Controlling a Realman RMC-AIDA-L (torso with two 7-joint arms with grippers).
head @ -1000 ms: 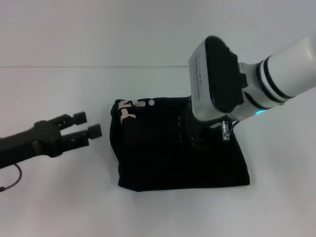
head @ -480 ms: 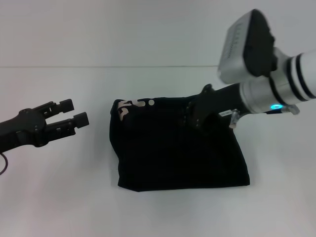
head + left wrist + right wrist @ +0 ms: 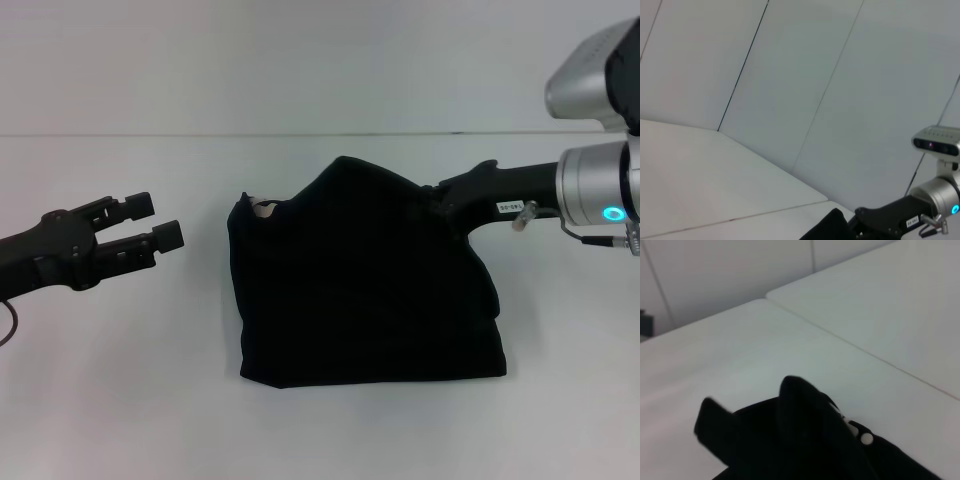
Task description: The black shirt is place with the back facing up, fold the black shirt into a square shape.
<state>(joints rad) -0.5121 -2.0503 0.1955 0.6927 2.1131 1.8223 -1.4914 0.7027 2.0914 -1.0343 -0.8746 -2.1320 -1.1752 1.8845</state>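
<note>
The black shirt [image 3: 360, 300] lies folded in the middle of the white table [image 3: 120, 380]. Its far right part is pulled up into a hump beside my right gripper [image 3: 444, 198], which is shut on the fabric at the shirt's far right edge. The fingertips are buried in the cloth. In the right wrist view the raised black shirt [image 3: 795, 440] shows a few white print spots [image 3: 866, 438]. My left gripper [image 3: 154, 220] hovers open to the left of the shirt, well apart from it. The left wrist view catches only a tip of the black shirt [image 3: 826, 231] and the right arm [image 3: 895, 220].
The table's far edge [image 3: 200, 135] meets a pale wall behind the shirt. White tabletop surrounds the shirt on all sides. The right arm's white and silver wrist [image 3: 600, 190] juts in from the right.
The right arm swung out to the right and its gripper now lifts the shirt's far edge into a hump, covering most of the white print. The left gripper shifted only slightly.
</note>
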